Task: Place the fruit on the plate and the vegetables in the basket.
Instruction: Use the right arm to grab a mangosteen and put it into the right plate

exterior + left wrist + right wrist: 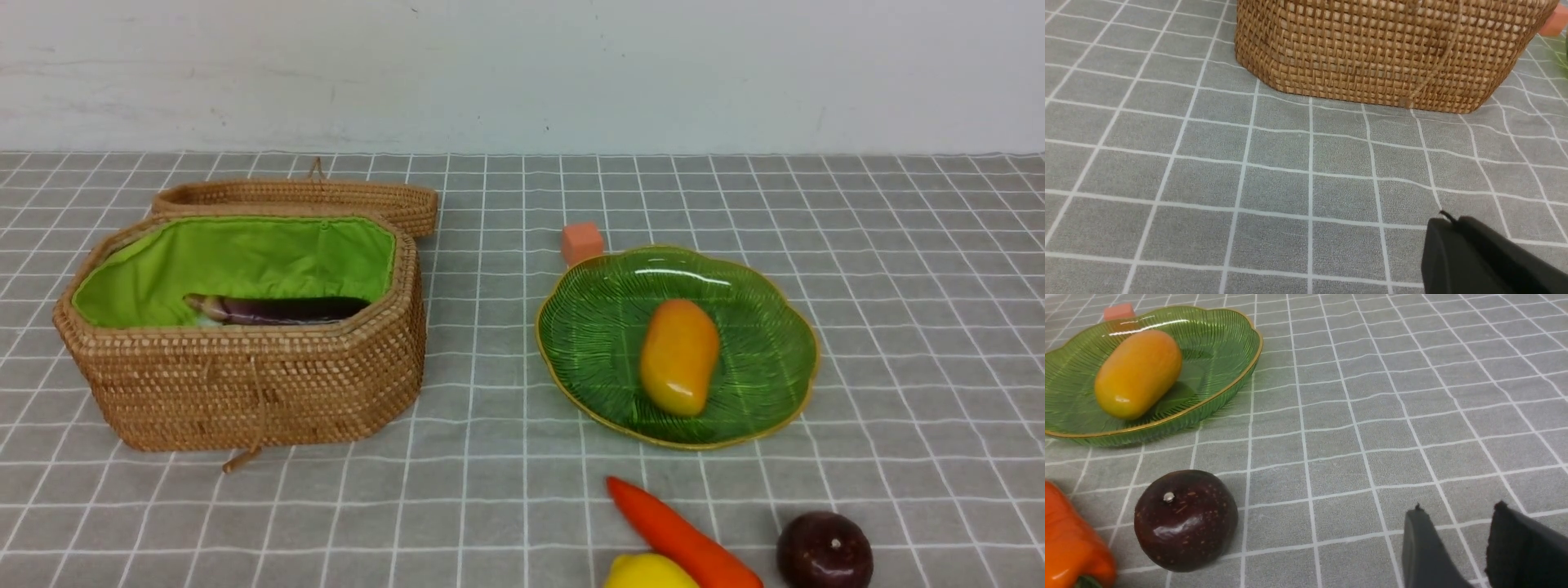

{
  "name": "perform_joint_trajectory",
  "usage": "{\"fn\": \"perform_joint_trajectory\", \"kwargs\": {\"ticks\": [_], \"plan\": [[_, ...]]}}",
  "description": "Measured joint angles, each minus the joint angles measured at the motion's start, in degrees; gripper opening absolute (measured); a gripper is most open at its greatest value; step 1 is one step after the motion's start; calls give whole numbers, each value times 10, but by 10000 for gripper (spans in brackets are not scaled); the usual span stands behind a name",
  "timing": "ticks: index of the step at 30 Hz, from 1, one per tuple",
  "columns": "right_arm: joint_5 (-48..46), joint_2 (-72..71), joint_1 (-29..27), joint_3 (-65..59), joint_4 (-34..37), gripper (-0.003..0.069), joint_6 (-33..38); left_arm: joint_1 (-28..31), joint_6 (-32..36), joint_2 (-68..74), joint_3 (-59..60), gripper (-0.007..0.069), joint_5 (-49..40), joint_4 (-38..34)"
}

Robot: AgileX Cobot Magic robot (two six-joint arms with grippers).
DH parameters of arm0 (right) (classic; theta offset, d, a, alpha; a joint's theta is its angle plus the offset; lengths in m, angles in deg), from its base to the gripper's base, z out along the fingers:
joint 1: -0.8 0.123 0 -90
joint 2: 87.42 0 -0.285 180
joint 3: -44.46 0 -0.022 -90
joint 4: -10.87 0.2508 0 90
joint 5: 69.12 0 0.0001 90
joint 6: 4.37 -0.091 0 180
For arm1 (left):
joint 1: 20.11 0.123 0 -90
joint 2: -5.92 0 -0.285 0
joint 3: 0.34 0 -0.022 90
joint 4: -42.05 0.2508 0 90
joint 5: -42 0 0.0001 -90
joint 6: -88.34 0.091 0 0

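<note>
The wicker basket [245, 359] stands open at the left, and a dark purple eggplant [277, 309] lies inside on the green lining. On the green leaf plate [751, 327] rests the orange-yellow mango [679, 356]. Near the front edge lie the carrot [682, 535], the lemon [649, 572] and the maroon round fruit [823, 550]. My left gripper [1447, 220] is shut and empty, low over the cloth in front of the basket wall [1372, 53]. My right gripper [1457, 512] is open and empty, beside the maroon fruit [1186, 518] and apart from it.
The basket's lid [326, 196] leans behind the basket. A small orange cube [581, 242] sits just behind the plate. A grey checked cloth [490, 457] covers the table, and a white wall stands at the back.
</note>
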State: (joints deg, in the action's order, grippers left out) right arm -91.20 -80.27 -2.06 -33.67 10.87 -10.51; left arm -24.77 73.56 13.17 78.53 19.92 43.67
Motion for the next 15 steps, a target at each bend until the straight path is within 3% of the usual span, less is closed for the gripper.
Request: {"fn": "perform_joint_trajectory", "kwargs": {"ticks": [10,15], "plan": [[12,0,0,-1,0,241,0,0,0,0,0,15,0,0],[162,0,0,-7,54,241,-4,0,0,0,0,15,0,0]]}}
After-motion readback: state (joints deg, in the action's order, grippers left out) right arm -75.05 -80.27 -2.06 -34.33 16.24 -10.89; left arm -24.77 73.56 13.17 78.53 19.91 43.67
